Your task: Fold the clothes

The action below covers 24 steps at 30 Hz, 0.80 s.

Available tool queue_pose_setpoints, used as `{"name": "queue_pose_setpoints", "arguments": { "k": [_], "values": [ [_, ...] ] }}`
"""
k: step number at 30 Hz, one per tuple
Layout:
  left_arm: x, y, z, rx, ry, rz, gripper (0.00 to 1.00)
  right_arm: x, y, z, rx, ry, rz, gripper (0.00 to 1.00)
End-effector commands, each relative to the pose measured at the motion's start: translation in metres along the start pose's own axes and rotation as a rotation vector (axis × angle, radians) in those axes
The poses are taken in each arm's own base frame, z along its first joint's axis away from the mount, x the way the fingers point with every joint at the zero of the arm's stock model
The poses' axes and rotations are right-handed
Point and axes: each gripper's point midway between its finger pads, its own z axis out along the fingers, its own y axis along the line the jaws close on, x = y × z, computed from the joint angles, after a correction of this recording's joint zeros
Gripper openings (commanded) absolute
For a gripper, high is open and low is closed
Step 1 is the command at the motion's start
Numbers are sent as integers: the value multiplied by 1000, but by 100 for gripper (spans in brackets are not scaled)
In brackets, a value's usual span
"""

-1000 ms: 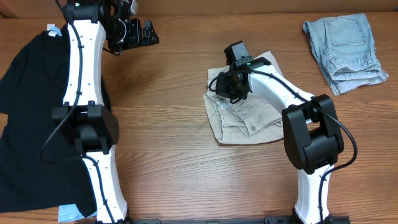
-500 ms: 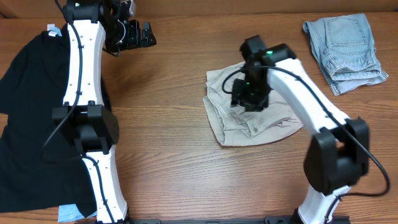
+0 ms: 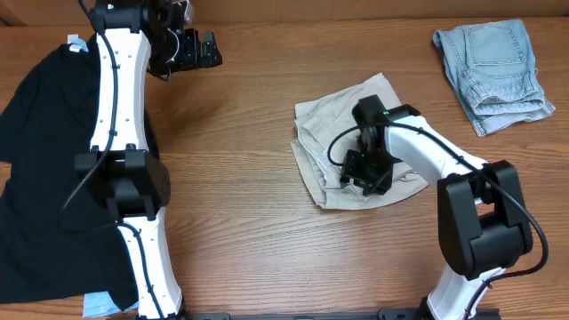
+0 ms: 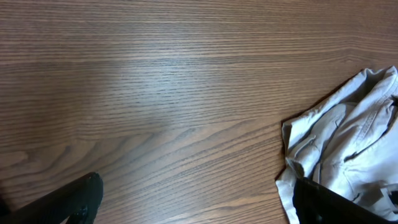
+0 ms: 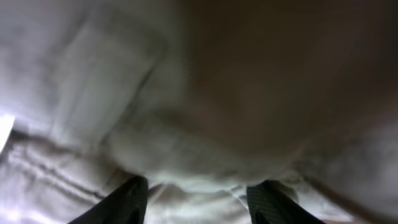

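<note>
Cloth lies in three places on the table, and we take them from the left. Outward of the left gripper, on its own left, a black top sprawls unfolded, partly under that arm. The left gripper hovers at the far side of the table with its fingers spread wide and nothing between them. Its wrist view shows bare wood beneath it and a corner of the cream shorts off by its right finger.

Those cream shorts sit mid-table, well apart from the left gripper and directly under the right gripper. They are bunched into a rough, rumpled packet, not a neat one. The right gripper is pressed low onto them. In its wrist view the fingers stand parted with a ridge of pale fabric bulging between them, and we judge them loose rather than clamped on it.

Beyond the right gripper and to its right, well apart, small denim shorts lie at the far corner and look already folded.

We judge the step in hand to be folding the cream shorts, and only partway done. The next move calls for closing on that ridge or an edge near it, lifting it, laying it flat over the rest, then smoothing
</note>
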Motion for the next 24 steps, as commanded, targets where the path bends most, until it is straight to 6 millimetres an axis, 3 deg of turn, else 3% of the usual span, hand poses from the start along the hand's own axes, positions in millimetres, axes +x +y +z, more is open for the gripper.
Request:
{"name": "queue_pose_setpoints", "arguments": {
  "k": [1, 7, 11, 14, 18, 22, 24],
  "values": [
    [-4, -5, -3, -4, -15, 37, 99, -13, -47, 12, 123, -60, 126, 56],
    [-4, -5, -3, -4, -15, 37, 100, -70, -92, 6, 177, -278, 218, 56],
    [-4, -5, -3, -2, -15, 37, 99, -117, -114, -16, 223, -479, 235, 56],
    [-3, -5, -3, -3, -14, 36, 99, -132, -119, -38, 183, -498, 270, 58],
    [-4, -5, -3, -3, -15, 36, 99, -135, -88, -84, -9, -452, 258, 58],
    [-4, -5, -3, -2, -17, 38, 99, -130, -28, -136, -223, -464, 137, 58],
    [-4, -5, -3, -2, -16, 38, 99, -129, -3, -144, -260, -484, 90, 59]
  ]
}}
